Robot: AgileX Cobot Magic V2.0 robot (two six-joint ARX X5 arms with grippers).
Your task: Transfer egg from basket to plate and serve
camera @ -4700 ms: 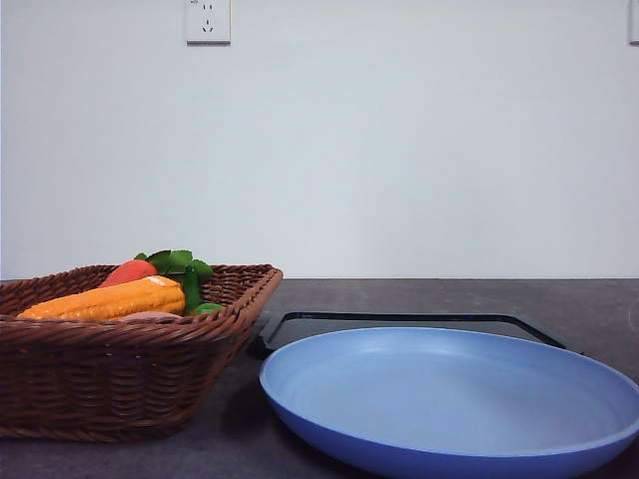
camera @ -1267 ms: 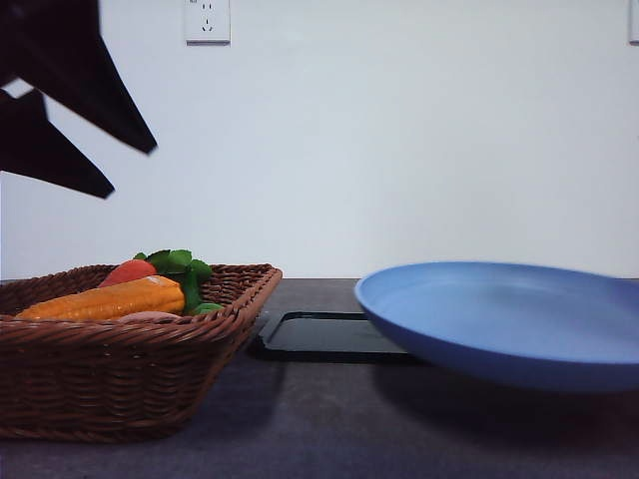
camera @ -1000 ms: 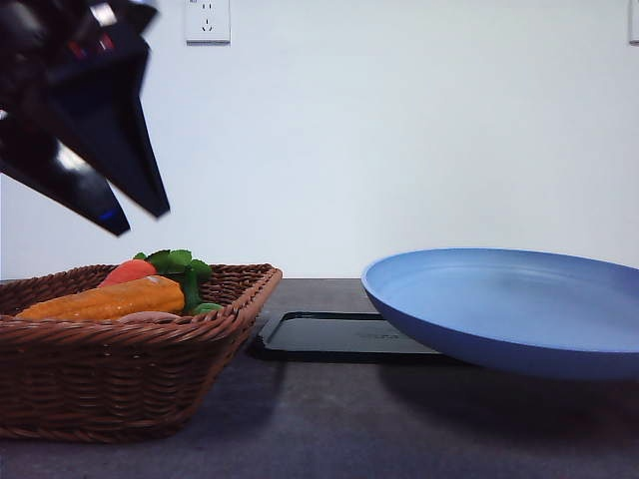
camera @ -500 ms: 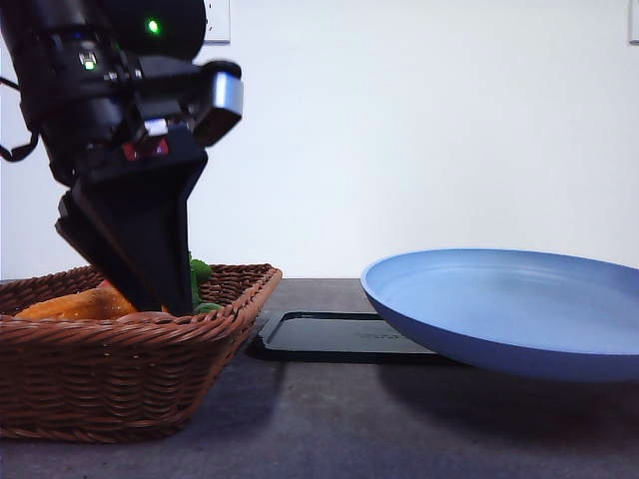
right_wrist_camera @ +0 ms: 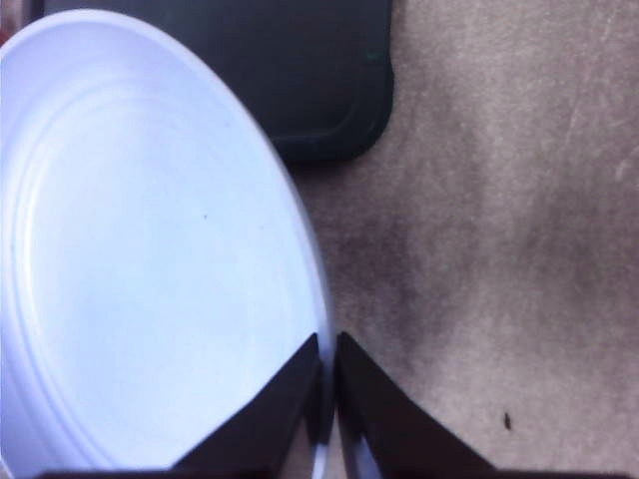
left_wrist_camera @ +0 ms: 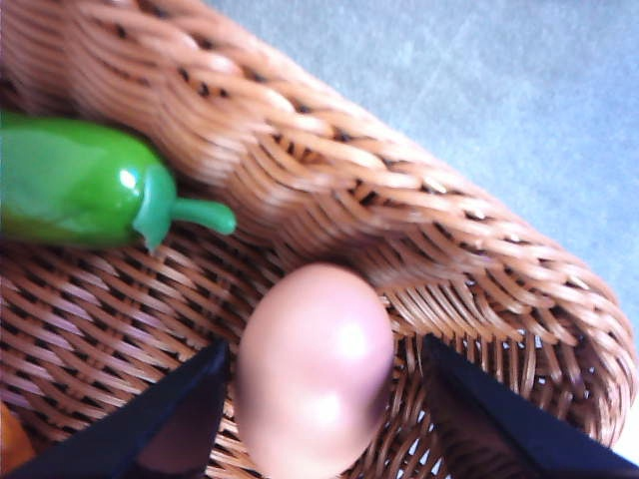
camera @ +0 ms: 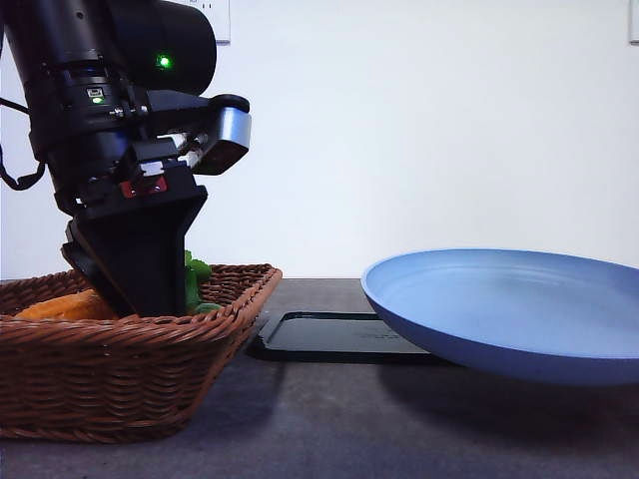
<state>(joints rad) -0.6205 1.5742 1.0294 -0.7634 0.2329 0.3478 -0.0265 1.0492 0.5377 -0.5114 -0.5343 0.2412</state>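
Egg (left_wrist_camera: 315, 369): lying in the basket (left_wrist_camera: 329, 180) beside its braided rim, being straddled by the left gripper (left_wrist_camera: 324, 414), fingers spread wide; contact is probably not being made. Green pepper (left_wrist_camera: 75, 185): lying nearby. Plate (right_wrist_camera: 150, 249): being pinched at its rim by the right gripper (right_wrist_camera: 324, 394), lifted and tilted above the table (camera: 399, 419), partly over the black tray (camera: 329, 334).

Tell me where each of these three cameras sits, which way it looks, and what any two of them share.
Front view: low, facing forward over the table toward the wall; shows the left gripper reaching into the basket, with the raised plate at right.
Left wrist view: on the left arm, looking down into the basket at the egg between open fingers, a green pepper nearby.
Right wrist view: on the right arm, looking down at the plate, its rim pinched by the right gripper, above the black tray.
Shared: front and right wrist views both show plate and tray.
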